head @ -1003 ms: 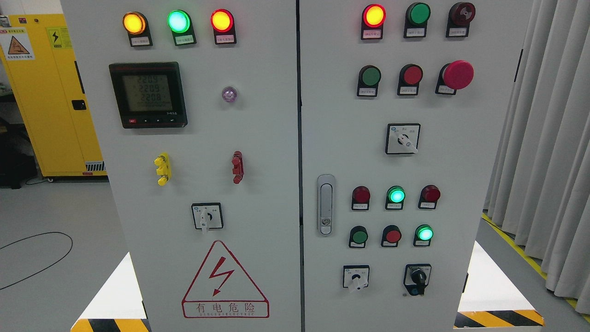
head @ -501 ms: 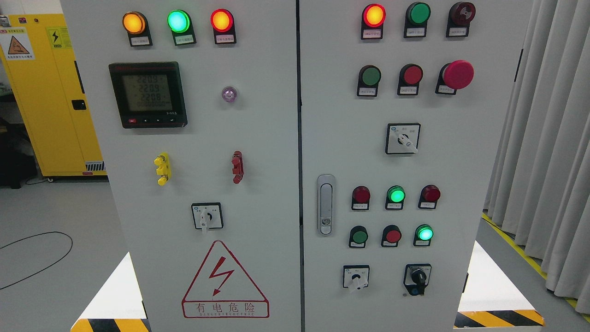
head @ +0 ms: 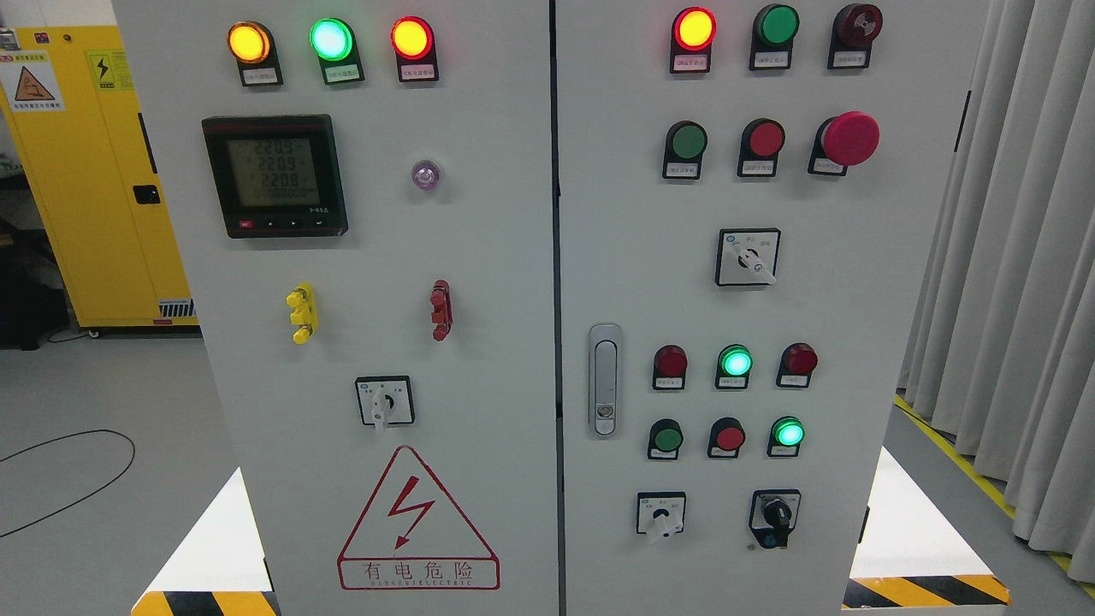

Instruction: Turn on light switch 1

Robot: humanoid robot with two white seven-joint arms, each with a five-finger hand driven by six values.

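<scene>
A grey electrical cabinet [head: 496,257] with two doors fills the head view. Its left door carries three lit lamps at the top, a digital meter [head: 275,175], a yellow terminal [head: 302,313], a red terminal [head: 440,310] and a white rotary switch [head: 384,401]. On the right door sit a lit red lamp [head: 694,29], unlit buttons, a red mushroom button [head: 847,139], a rotary switch [head: 748,257], two lit green lamps [head: 735,362] [head: 787,433], a lower white rotary switch [head: 660,514] and a black key switch [head: 775,514]. Neither hand shows. Which control is light switch 1 I cannot tell.
A door handle [head: 605,379] sits at the right door's left edge. A yellow cabinet [head: 94,171] stands at the back left, grey curtains [head: 1018,257] hang on the right. Black-yellow hazard stripes [head: 928,590] mark the floor; a black cable [head: 68,479] lies at the left.
</scene>
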